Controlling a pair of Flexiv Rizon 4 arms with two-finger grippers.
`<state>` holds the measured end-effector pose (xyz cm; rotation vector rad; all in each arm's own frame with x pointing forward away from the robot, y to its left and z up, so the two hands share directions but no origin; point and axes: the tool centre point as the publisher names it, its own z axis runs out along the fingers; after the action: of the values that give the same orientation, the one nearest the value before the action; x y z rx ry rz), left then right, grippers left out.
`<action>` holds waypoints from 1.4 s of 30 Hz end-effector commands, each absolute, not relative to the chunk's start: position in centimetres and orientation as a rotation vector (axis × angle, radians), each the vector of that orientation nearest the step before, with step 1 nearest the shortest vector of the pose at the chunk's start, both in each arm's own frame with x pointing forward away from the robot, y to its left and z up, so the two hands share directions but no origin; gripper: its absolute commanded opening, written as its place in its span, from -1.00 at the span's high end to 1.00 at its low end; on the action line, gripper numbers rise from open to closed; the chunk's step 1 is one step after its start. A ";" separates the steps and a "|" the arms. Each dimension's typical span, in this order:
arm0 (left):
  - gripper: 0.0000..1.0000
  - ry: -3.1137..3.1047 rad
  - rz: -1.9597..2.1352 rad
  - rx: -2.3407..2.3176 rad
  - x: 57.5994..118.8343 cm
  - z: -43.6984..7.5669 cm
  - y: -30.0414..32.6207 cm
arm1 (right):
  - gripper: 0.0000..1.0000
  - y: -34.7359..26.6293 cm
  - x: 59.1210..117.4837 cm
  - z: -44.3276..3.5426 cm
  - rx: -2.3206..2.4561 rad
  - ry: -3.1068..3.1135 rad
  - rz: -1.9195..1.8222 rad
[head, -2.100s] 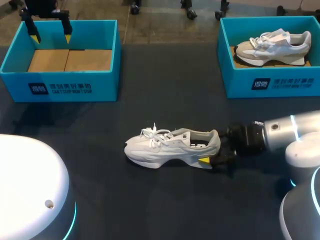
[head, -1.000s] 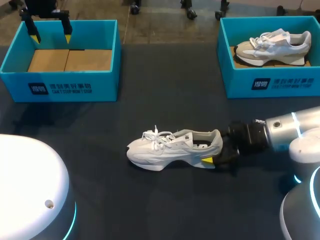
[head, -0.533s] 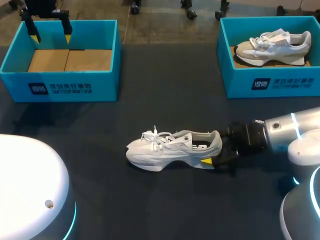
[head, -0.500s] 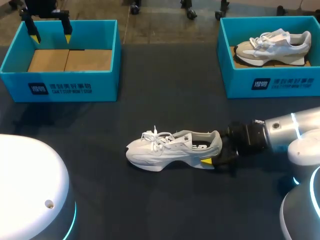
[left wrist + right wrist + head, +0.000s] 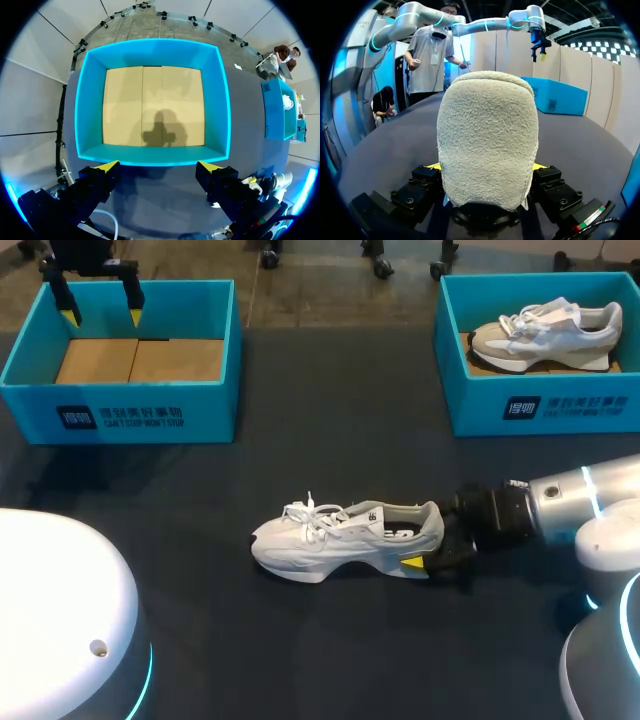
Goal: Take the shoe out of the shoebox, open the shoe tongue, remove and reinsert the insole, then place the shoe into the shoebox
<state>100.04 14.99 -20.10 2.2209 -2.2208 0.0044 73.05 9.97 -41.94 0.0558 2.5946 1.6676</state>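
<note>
Progress: early, shoe is out | your right hand is clamping the heel of the white sneaker, lying ahead of it on the tabletop | your left hand is hovering released, empty shoebox beneath it | tongue, insole and reboxing are looking undone.

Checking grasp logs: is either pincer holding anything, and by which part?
Right pincer is shut on the white sneaker at its heel, one finger on each side. Left pincer hangs open over the empty shoebox, holding nothing.

Broad dark table with a matte, even surface
</note>
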 end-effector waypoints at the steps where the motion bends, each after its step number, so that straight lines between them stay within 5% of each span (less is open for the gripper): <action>1: -1.00 -2.221 0.003 2.221 100.0 -20.0 15.0 | 1.00 10.9 72.6 -42.8 0.057 2.598 1.659; 18: -1.00 -2.009 -0.018 2.574 93.7 -17.8 10.8 | 1.00 10.9 72.6 -42.8 0.057 2.598 1.659; 42: -1.00 -2.083 -0.086 2.504 85.5 -18.2 -0.3 | 1.00 10.9 72.6 -42.8 0.057 2.598 1.659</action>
<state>85.93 0.96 -17.74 2.4941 -2.0689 -0.0803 73.03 10.02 -41.95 0.0560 2.5944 1.6672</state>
